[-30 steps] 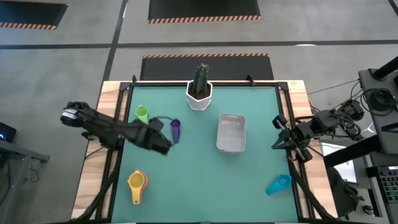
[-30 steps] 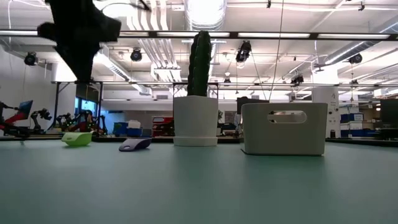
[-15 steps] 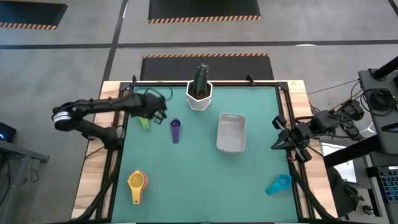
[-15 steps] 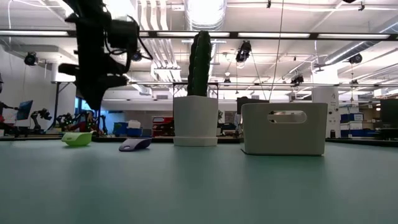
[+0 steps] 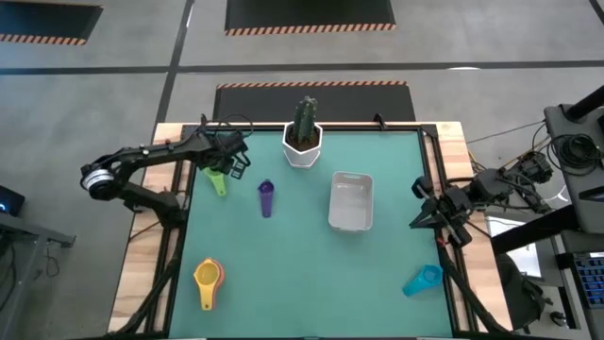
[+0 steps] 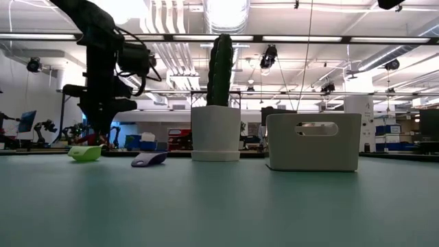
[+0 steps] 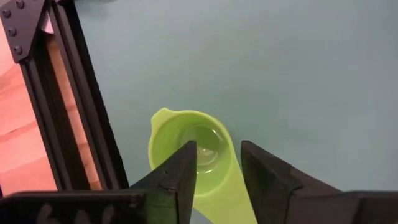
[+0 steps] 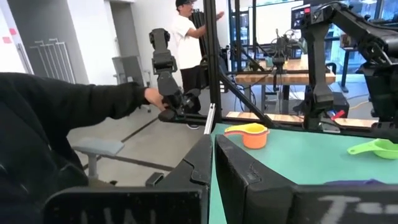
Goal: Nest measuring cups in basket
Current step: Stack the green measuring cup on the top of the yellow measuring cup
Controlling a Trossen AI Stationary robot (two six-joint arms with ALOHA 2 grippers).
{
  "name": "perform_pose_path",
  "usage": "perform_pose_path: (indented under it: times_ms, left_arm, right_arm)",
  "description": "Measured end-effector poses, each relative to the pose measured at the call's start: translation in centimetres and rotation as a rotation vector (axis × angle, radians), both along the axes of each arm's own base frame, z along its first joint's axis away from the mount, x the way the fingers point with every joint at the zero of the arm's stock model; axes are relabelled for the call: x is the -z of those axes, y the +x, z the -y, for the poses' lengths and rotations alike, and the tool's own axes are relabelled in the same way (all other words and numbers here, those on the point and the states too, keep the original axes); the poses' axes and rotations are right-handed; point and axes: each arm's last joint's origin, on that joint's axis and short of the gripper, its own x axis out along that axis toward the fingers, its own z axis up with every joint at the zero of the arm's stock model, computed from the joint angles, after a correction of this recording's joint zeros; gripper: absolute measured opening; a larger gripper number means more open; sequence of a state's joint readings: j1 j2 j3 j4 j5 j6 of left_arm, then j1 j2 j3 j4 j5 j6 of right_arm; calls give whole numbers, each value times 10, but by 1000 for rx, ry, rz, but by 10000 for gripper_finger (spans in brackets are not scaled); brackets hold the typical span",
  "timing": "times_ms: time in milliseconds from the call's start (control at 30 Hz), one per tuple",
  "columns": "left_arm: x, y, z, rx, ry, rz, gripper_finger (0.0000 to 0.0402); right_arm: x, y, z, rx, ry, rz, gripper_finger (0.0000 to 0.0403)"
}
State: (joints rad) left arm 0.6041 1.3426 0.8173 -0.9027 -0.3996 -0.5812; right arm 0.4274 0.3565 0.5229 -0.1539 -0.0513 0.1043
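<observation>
The green cup [image 7: 193, 146] lies on the mat at the far left, bowl up, handle toward my left gripper [image 7: 219, 165]. That gripper is open and points steeply down just above the cup [image 5: 217, 179], one finger on either side of the handle. In the low view its fingertips [image 6: 98, 139] hang a little above the cup [image 6: 85, 152]. The purple cup [image 5: 265, 197] lies on the mat. The basket [image 5: 350, 201] stands right of centre. My right gripper [image 8: 214, 155] waits shut and level at the table's right edge [image 5: 415, 222].
A white cactus pot [image 5: 303, 142] stands at the far edge. Nested yellow and orange cups [image 5: 208, 280] lie near left, and a teal cup [image 5: 422, 280] near right. A black frame rail [image 7: 74, 106] runs beside the green cup. A person's sleeve [image 8: 68, 106] shows beyond the table.
My left gripper has swung from beside the purple cup toward the table's far left corner and sunk, ending just above the green cup. It has also rolled about its own axis. The cups and the basket have stayed where they were.
</observation>
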Motion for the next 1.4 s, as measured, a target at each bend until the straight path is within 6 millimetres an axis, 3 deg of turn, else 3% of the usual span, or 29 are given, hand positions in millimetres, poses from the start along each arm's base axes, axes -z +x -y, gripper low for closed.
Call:
perform_pose_path:
  times_ms: [600,1167,1400]
  left_arm:
    - [35,-8,7,-13,-23,52,111]
    - [45,-13,10,-21,-21,49,14]
    - [38,-5,12,5,-11,68,3]
  right_arm:
    - [1,0,0,1,-11,3,9]
    - [1,0,0,1,-10,3,9]
    - [1,0,0,1,-10,3,9]
